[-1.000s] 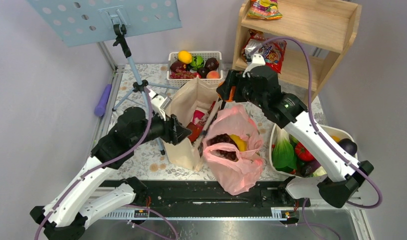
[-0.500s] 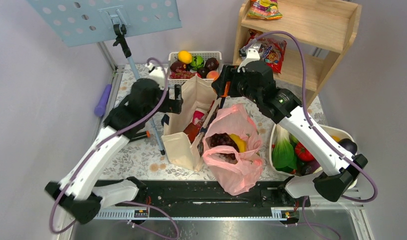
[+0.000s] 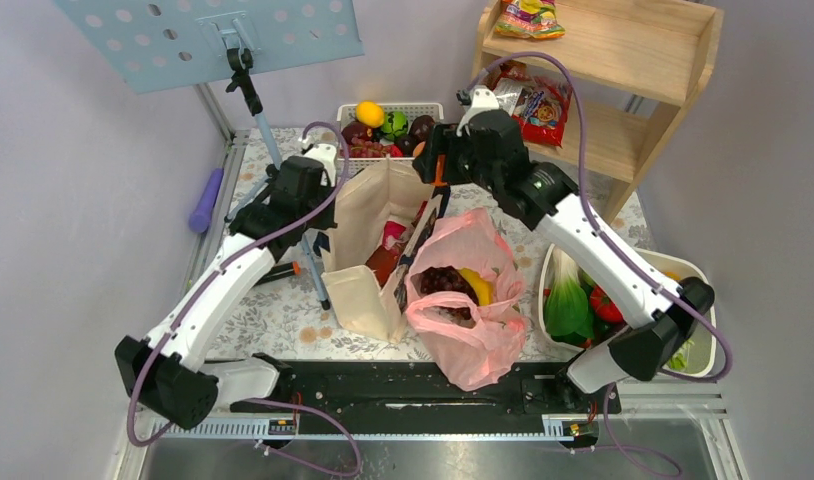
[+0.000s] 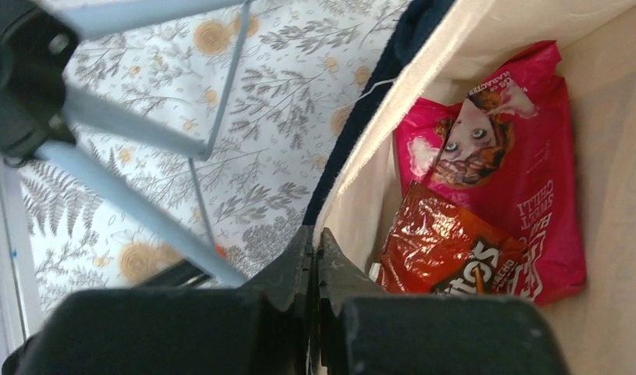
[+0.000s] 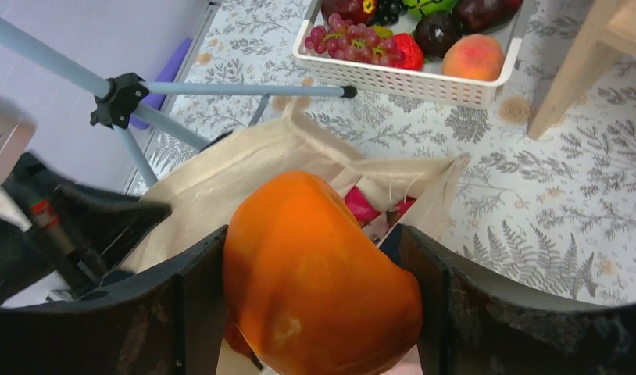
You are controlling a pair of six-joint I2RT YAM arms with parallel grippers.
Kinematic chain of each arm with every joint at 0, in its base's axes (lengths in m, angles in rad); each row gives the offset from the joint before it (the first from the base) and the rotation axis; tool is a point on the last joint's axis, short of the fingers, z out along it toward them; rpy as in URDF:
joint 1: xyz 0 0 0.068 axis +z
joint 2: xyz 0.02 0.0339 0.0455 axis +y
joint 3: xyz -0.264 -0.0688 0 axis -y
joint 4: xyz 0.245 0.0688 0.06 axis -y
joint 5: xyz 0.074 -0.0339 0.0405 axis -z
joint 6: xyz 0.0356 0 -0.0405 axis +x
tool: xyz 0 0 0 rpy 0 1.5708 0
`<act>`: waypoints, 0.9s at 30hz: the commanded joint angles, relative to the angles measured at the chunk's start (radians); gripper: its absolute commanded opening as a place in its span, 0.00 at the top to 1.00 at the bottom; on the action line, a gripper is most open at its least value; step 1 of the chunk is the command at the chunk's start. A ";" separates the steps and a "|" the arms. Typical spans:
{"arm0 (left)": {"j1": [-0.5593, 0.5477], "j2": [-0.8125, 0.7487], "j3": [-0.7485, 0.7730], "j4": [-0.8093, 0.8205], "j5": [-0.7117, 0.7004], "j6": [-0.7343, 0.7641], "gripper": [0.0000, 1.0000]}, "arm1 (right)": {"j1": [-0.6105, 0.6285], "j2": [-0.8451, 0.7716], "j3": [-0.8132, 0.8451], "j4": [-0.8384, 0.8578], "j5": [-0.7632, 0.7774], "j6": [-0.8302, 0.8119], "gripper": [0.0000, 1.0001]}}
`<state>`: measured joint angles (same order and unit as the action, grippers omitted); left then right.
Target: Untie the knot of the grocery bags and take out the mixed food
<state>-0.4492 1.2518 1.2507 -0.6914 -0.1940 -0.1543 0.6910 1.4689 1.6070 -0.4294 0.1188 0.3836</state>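
Note:
The pink grocery bag [image 3: 478,345] stands with its mouth open at the front middle; no knot shows. Dark grapes [image 3: 445,280] and a banana [image 3: 478,285] lie inside it. My right gripper [image 3: 435,170] hangs over the back of the beige tote [image 3: 368,300], gripping an orange fruit [image 5: 323,273] that fills its jaws [image 5: 315,266]. My left gripper [image 3: 333,200] sits at the tote's left rim, and in its wrist view [image 4: 315,238] the jaws are shut with the rim running into the tips. A magenta packet [image 4: 502,156] and a red packet [image 4: 448,258] lie in the tote.
A white basket [image 3: 435,108] of fruit stands at the back. A white tub [image 3: 698,275] of vegetables is at the right. The wooden shelf [image 3: 623,90] holds snack packets. A tripod stand [image 3: 258,110] rises just left of the tote, with a purple handle [image 3: 205,200] beyond it.
The left arm swung from the tote's near side to its left rim, and its open jaws shut. The right gripper carried the orange fruit a little back and left.

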 commanded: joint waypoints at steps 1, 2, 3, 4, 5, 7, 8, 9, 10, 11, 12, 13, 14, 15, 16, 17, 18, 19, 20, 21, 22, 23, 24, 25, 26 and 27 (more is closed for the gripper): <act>0.042 -0.173 -0.089 0.048 -0.085 -0.010 1.00 | 0.003 0.091 0.143 0.032 0.029 -0.047 0.80; 0.047 -0.219 -0.119 0.066 -0.112 -0.020 1.00 | 0.002 0.120 0.175 0.028 0.027 -0.053 0.80; 0.051 -0.264 -0.148 0.086 -0.138 -0.031 1.00 | 0.001 0.146 0.206 0.025 0.029 -0.060 0.80; 0.055 -0.304 -0.178 0.104 -0.157 -0.041 1.00 | -0.002 0.172 0.236 0.024 0.031 -0.063 0.80; 0.059 -0.340 -0.206 0.122 -0.174 -0.052 1.00 | -0.007 0.198 0.267 0.025 0.032 -0.062 0.79; 0.062 -0.392 -0.257 0.162 -0.202 -0.074 1.00 | -0.020 0.250 0.336 0.024 0.017 -0.049 0.79; 0.062 -0.408 -0.282 0.177 -0.212 -0.081 1.00 | -0.027 0.278 0.371 0.025 0.006 -0.043 0.79; 0.062 -0.422 -0.304 0.194 -0.219 -0.089 1.00 | -0.033 0.307 0.412 0.025 -0.004 -0.040 0.78; 0.062 -0.434 -0.323 0.208 -0.228 -0.095 1.00 | -0.039 0.341 0.452 0.024 -0.009 -0.040 0.78; 0.061 -0.446 -0.342 0.223 -0.236 -0.100 1.00 | -0.043 0.376 0.492 0.024 -0.010 -0.044 0.78; 0.062 -0.457 -0.356 0.238 -0.248 -0.100 1.00 | -0.046 0.413 0.535 0.022 -0.009 -0.049 0.78; 0.064 -0.466 -0.367 0.250 -0.264 -0.098 1.00 | -0.052 0.456 0.583 0.011 -0.007 -0.052 0.78; 0.064 -0.474 -0.375 0.258 -0.280 -0.094 1.00 | -0.057 0.501 0.645 -0.008 -0.004 -0.055 0.78; 0.063 -0.485 -0.381 0.269 -0.296 -0.087 1.00 | -0.063 0.569 0.707 -0.028 -0.003 -0.056 0.78; 0.063 -0.495 -0.387 0.277 -0.310 -0.082 1.00 | -0.071 0.616 0.765 -0.045 -0.002 -0.057 0.78; 0.065 -0.504 -0.393 0.285 -0.329 -0.077 1.00 | -0.077 0.662 0.816 -0.054 -0.003 -0.057 0.78; 0.066 -0.513 -0.400 0.293 -0.340 -0.074 1.00 | -0.085 0.705 0.860 -0.058 0.000 -0.057 0.78; 0.066 -0.523 -0.407 0.300 -0.350 -0.071 1.00 | -0.092 0.738 0.898 -0.058 0.007 -0.058 0.78; 0.066 -0.531 -0.413 0.306 -0.356 -0.068 1.00 | -0.097 0.773 0.928 -0.056 0.020 -0.061 0.77; 0.067 -0.534 -0.418 0.311 -0.360 -0.064 1.00 | -0.102 0.802 0.950 -0.047 0.032 -0.067 0.77; 0.068 -0.536 -0.420 0.312 -0.359 -0.061 1.00 | -0.106 0.820 0.954 -0.027 0.042 -0.076 0.76; 0.067 -0.534 -0.422 0.313 -0.356 -0.057 1.00 | -0.111 0.834 0.941 0.005 0.045 -0.086 0.76; 0.068 -0.531 -0.422 0.315 -0.351 -0.056 1.00 | -0.116 0.844 0.926 0.038 0.046 -0.094 0.75; 0.069 -0.529 -0.422 0.317 -0.345 -0.055 1.00 | -0.122 0.855 0.911 0.069 0.048 -0.098 0.74; 0.069 -0.523 -0.420 0.317 -0.339 -0.053 1.00 | -0.126 0.868 0.902 0.099 0.048 -0.105 0.74; 0.070 -0.516 -0.418 0.317 -0.332 -0.053 1.00 | -0.130 0.885 0.902 0.121 0.047 -0.113 0.73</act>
<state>-0.3935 0.7418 0.8154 -0.5060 -0.4580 -0.2306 0.5808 2.3283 2.5008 -0.4419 0.1375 0.3176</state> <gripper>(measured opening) 0.013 0.775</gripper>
